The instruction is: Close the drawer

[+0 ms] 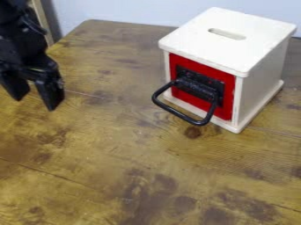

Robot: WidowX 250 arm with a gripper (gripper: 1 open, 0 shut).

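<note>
The drawer (200,86) has a red square front with a black bracket and a large black wire loop handle (179,107) that hangs toward the table. It sits in a cream wooden cube box (231,53) with a slot on top, at the upper right. The red front looks about flush with the box face. My black gripper (32,91) is at the far left, well away from the drawer, low over the table. Its two fingers point down with a gap between them and hold nothing.
The worn brown wooden table (129,167) fills the view. Its far edge runs along the top, with a pale wall behind it. A dark upright object (45,18) stands at the top left behind the arm.
</note>
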